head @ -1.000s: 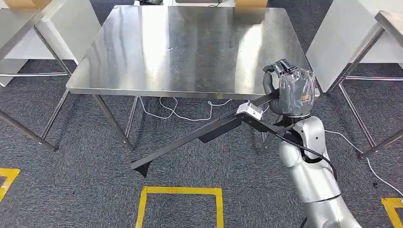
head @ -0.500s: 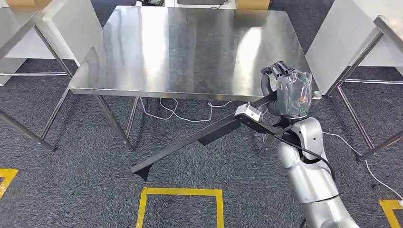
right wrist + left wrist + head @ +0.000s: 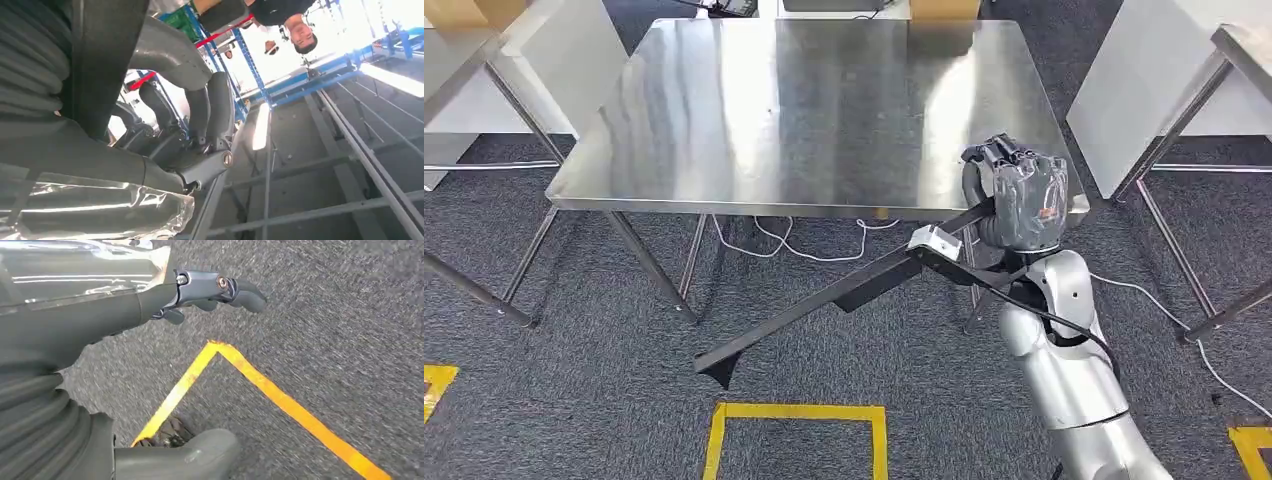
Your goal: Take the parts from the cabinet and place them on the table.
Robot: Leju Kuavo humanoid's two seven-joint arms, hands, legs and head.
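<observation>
The right hand [image 3: 1016, 190] grips a long black metal part [image 3: 839, 292] near its upper end, fingers wrapped round it, just at the near right corner of the steel table [image 3: 724, 120]. The part slants down from that corner, below the near edge, its far tip low over the grey carpet [image 3: 574, 380]. The left hand [image 3: 210, 290] holds nothing, its fingers apart above a yellow floor line [image 3: 280, 400].

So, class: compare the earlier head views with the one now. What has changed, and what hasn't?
The whole picture has shifted, so the camera moved rather than the things: the steel table now sits a little lower and nearer. The right hand has edged slightly left and down, toward the table's near edge. It still holds the long black part, tilted as before, its far end low over the carpet.
</observation>
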